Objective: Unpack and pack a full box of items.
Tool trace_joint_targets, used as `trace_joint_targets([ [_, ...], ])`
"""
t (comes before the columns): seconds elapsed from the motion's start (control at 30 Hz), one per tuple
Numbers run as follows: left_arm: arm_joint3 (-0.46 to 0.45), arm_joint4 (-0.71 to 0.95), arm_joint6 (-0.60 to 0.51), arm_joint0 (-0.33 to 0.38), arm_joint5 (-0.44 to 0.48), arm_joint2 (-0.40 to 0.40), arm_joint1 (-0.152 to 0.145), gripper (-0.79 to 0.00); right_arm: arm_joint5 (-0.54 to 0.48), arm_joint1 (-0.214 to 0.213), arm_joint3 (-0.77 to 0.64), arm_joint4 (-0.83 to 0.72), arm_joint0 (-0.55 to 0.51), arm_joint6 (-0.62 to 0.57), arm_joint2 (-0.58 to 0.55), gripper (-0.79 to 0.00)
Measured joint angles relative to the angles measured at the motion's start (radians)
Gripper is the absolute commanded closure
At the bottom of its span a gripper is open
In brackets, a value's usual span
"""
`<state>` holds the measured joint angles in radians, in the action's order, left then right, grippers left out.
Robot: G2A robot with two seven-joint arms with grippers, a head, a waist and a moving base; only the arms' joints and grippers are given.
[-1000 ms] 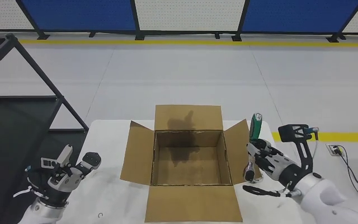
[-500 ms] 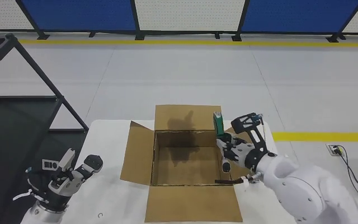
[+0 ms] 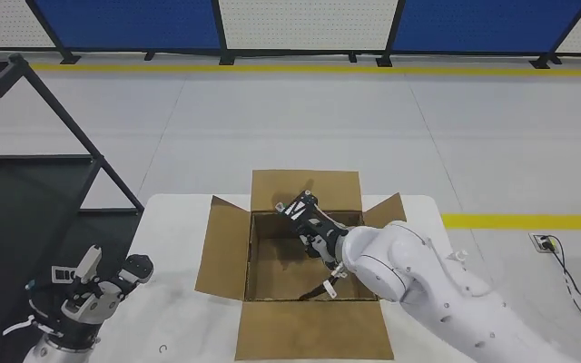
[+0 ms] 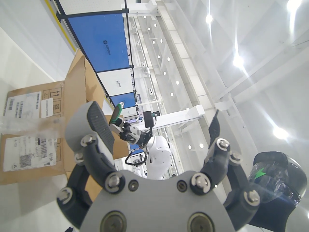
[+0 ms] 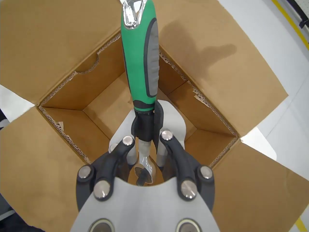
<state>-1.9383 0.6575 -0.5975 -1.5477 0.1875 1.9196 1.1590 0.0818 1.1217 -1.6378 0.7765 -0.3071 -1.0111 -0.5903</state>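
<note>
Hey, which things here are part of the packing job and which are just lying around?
Job: box, wrench, right gripper holding the wrench over the box.
Lying about: small ring on the table, black frame, blue partitions.

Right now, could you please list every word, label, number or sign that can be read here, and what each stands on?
White stickers on the brown cardboard box: barcodes and print, too small to read.
Same box wall: printed upward-arrows sign, no words.
Black rounded housing on the left wrist: green lightning-bolt sign.
Blue wall panels: small white logo, not clear enough to quote.
</note>
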Motion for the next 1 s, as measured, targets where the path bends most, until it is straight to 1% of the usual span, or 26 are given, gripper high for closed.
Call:
trace_joint_targets([
  [0.07,0.003,0.001,0.000,0.001,0.001,0.001,0.000,-0.785,0.024,0.012,0.023,0.004,0.016,-0.010,0.014,0.000],
  [0.37,0.005,0.009,-0.003,0.009,-0.006,0.003,-0.001,-0.785,0.014,0.012,0.025,0.003,0.005,0.001,0.015,0.000],
  [0.43,0.000,0.007,-0.010,0.014,-0.008,-0.003,-0.002,-0.785,0.022,0.020,0.052,0.037,0.003,-0.012,0.035,0.000],
  [0.5,-0.005,0.007,-0.014,0.015,-0.007,-0.003,-0.002,-0.785,0.015,0.035,0.083,0.051,0.014,-0.047,0.061,0.000],
  [0.63,-0.014,0.021,-0.023,0.008,-0.004,0.006,-0.002,-0.785,-0.049,0.077,0.190,0.045,0.051,-0.077,0.116,0.000],
  [0.77,-0.012,0.042,-0.033,0.001,-0.008,0.017,-0.003,-0.785,-0.116,0.121,0.302,0.010,0.087,-0.087,0.158,0.000],
  [0.87,-0.012,0.042,-0.047,-0.003,-0.002,0.018,-0.003,-0.785,-0.146,0.156,0.371,0.021,0.107,-0.088,0.193,0.000],
  [1.0,-0.017,0.045,-0.063,-0.010,0.010,0.019,-0.003,-0.785,-0.157,0.199,0.449,0.038,0.121,-0.074,0.230,0.000],
])
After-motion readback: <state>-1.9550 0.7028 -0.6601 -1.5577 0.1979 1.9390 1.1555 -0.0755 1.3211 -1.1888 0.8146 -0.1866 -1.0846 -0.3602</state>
